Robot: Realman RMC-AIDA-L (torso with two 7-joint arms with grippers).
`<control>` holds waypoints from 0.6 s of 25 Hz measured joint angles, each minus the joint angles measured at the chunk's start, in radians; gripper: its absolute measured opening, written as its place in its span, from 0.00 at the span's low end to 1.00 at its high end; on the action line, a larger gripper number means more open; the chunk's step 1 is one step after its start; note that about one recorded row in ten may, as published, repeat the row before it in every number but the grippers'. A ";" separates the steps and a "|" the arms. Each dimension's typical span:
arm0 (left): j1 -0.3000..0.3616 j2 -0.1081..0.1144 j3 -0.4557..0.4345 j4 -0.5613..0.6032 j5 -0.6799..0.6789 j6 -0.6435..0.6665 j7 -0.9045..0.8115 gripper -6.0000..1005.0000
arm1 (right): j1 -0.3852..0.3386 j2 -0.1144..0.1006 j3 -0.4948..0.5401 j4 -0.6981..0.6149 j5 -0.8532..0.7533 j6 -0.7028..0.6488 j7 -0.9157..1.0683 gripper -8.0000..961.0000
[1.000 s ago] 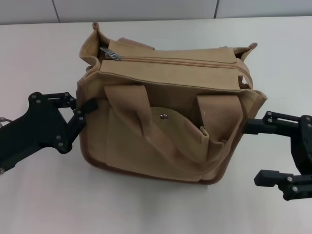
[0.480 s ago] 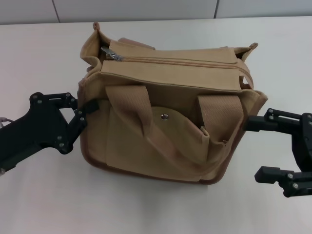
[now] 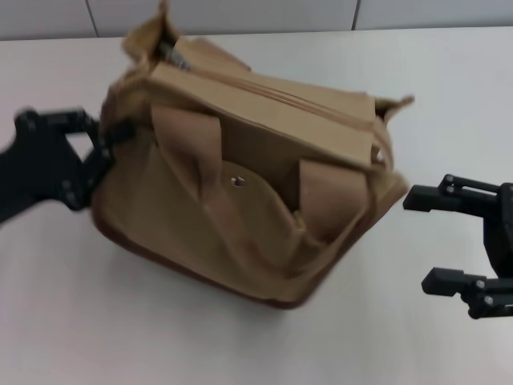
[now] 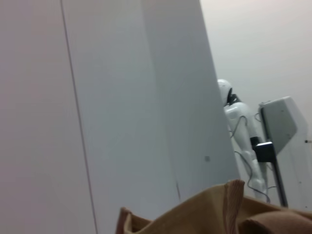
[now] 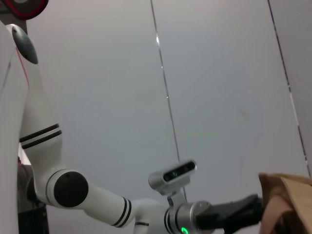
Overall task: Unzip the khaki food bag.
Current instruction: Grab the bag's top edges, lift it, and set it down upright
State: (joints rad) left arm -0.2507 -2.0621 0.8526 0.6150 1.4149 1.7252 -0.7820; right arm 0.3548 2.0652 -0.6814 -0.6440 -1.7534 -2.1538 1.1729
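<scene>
On the tabletop (image 3: 256, 337) the bag (image 3: 240, 192) sits skewed with its zipper (image 3: 264, 88) apparently closed, so unzipping remains; the left end effector (image 3: 103, 144) pinches its side, while the right end effector (image 3: 429, 241) waits spread beside it.

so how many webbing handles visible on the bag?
1 on the khaki food bag: one looped handle on the front face, its two ends flanking the snap. Any on the rear face would be hidden.

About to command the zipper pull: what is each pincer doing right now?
Left pincer: shut on the khaki food bag's side.
Right pincer: open, holding nothing, beside the bag.
</scene>
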 joint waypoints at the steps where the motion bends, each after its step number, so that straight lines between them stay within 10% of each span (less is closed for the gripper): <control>1: -0.003 -0.004 -0.003 0.112 0.000 0.011 -0.069 0.09 | 0.000 0.000 0.000 0.000 0.000 0.000 0.000 0.80; 15: -0.043 -0.010 0.345 0.440 -0.027 -0.011 -0.171 0.09 | -0.004 -0.001 0.182 0.114 0.000 0.032 -0.023 0.77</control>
State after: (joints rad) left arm -0.2939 -2.0724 1.1973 1.0546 1.3876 1.7138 -0.9529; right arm 0.3512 2.0639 -0.4996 -0.5297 -1.7534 -2.1215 1.1501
